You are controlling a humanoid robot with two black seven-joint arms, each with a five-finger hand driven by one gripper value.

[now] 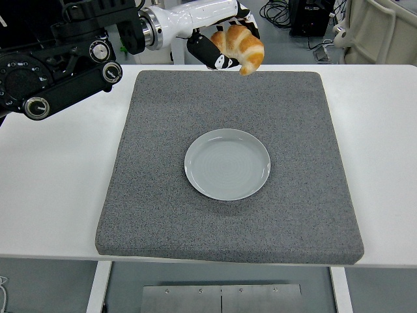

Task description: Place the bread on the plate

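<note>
Step in hand: the left hand (218, 47) is carrying the croissant (241, 47) in the air over the far edge of the grey mat (156, 195), well apart from the plate (227, 163).
Hand state: the fingers are closed around the croissant's left end; the right hand is out of view.
Doing it well: I judge the arm should be bringing the croissant nearer and a little left until it hangs over the plate's middle, then lowering before releasing.
Croissant axis: its long axis is running from upper left to lower right, 1 curled tip pointing down-right, away from the hand.
</note>
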